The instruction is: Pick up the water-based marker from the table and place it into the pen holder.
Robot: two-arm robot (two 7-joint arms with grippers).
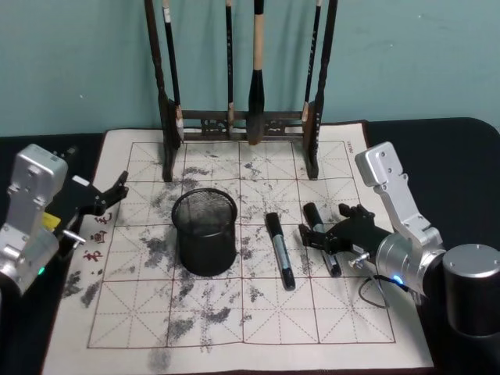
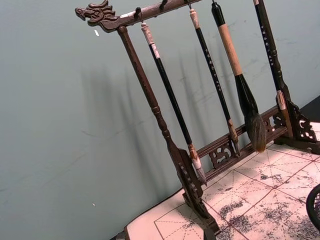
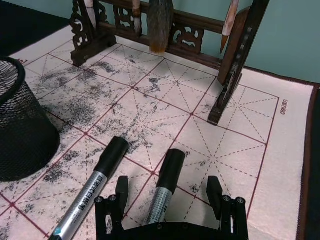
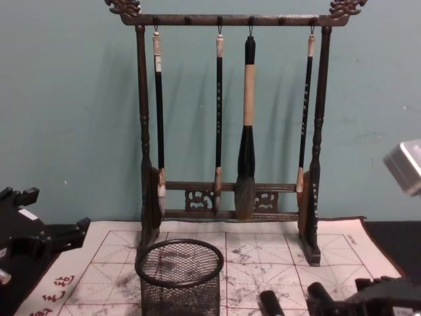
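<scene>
The left gripper (image 1: 109, 195) hangs above the mat's left edge near the red characters, its fingers spread apart and holding nothing. Right of it the pen holder (image 1: 205, 250) stands upright on the table (image 1: 258, 320), in front of the brush rack (image 1: 242, 121). Just right of the holder lies a second marker (image 1: 279, 250), flat on the mat. Beside that lies the water-based marker (image 1: 313, 212), also flat, with the right gripper (image 1: 324, 236) low over its near end, jaws wide and straddling it, not clamped
</scene>
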